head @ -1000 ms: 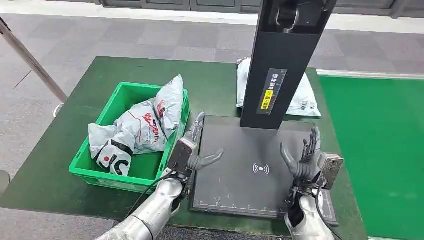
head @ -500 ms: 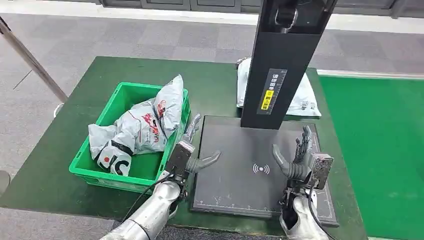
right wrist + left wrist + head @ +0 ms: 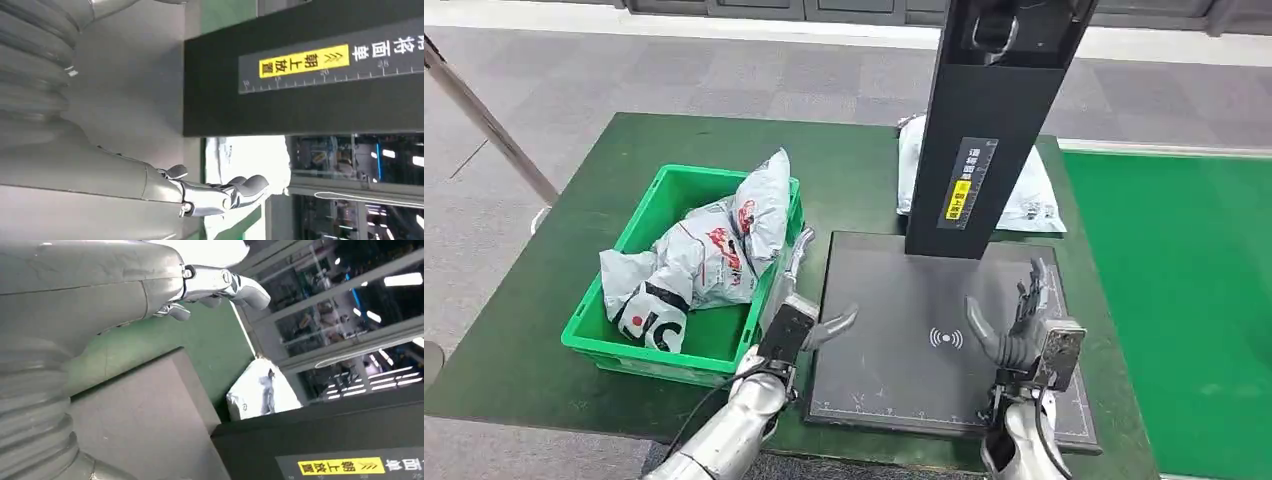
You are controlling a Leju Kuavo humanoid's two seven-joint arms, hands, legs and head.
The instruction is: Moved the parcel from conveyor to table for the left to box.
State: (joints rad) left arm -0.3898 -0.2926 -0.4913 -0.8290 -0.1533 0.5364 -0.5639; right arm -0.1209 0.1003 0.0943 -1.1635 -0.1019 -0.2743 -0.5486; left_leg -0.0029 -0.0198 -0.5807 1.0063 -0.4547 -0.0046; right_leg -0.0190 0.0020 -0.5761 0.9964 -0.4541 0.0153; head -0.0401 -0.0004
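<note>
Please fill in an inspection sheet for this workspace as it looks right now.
Surface: green table carrying a black scanner base and column.
Job's things: one white parcel behind the column; green box holding several parcels.
Clutter: nothing seen.
Hands: left robot hand and right robot hand open over the base, holding nothing.
Cables: black cable along the left forearm.
Surroundings: green conveyor at right, grey floor.

The white parcel [image 3: 1032, 196] on the table [image 3: 854, 170] is largely hidden behind the black post [image 3: 980, 130], whose top is cut off by the head view's upper edge. The print on the yellow label [image 3: 961, 200] can be read in the right wrist view. The lower parts of the bags [image 3: 699, 258] are concealed by the green crate [image 3: 639, 350].
</note>
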